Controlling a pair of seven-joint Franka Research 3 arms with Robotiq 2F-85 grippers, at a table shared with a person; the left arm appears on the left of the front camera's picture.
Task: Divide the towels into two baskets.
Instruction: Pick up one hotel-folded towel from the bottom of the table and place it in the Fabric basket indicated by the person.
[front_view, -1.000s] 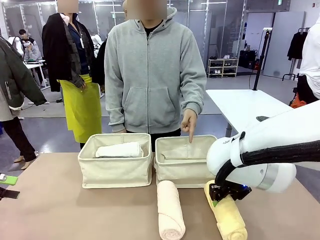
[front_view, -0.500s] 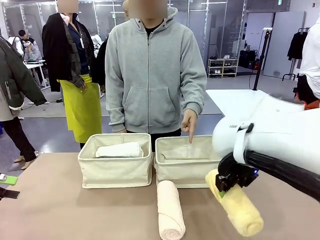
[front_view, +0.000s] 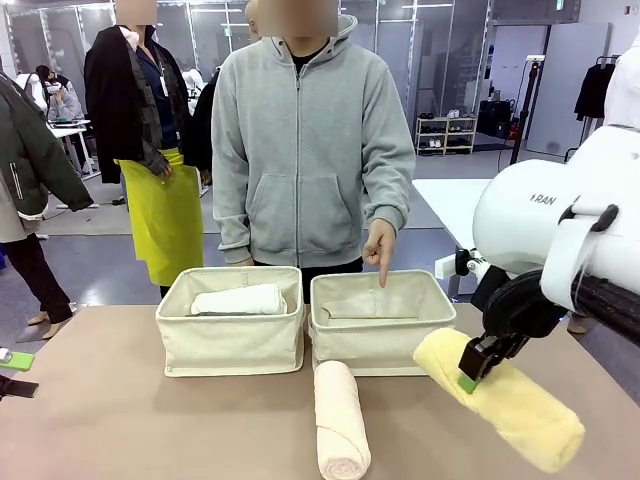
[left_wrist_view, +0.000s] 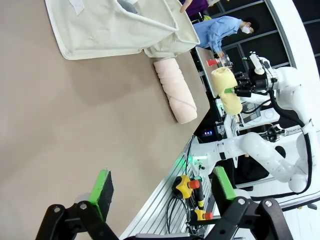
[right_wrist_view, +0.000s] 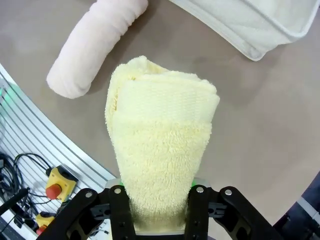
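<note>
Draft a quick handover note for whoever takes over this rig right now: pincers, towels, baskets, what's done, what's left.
The left pincer is open and empty above the table.
The right pincer is shut on the yellow towel, held off the table beside the right basket.
The white towel lies in the left basket; the peach towel lies on the table before the baskets.
The person's hand points into the right basket.
Done: white towel binned. Left: yellow towel, probably into the right basket, then the peach towel.
</note>
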